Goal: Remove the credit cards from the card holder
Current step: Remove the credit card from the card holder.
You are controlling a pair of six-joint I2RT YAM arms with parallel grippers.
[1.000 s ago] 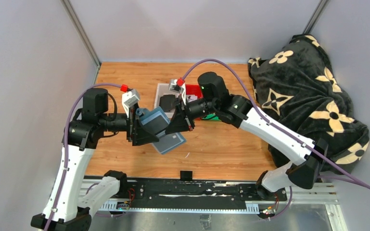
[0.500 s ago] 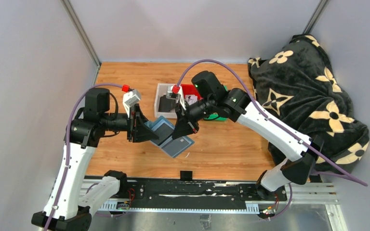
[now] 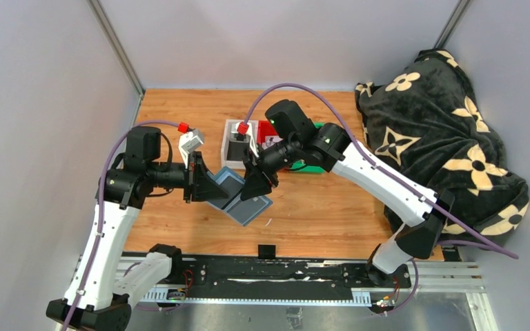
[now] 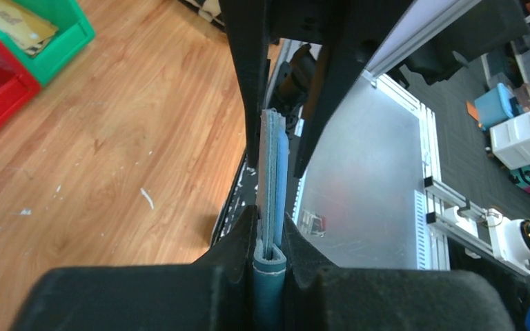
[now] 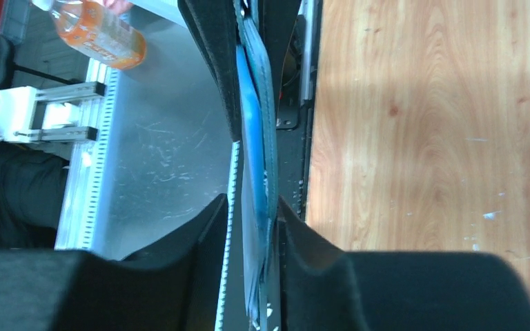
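The card holder (image 3: 243,201) hangs above the middle of the desk (image 3: 317,207). The left pincer (image 4: 270,238) is clamped on its folded edge and the right pincer (image 5: 252,207) straddles the far side, though I cannot tell whether those jaws press or stand slack. I see no credit cards lying out, so the pulling looks still to do; the brighter blue leaf (image 5: 246,117) inside may be one.
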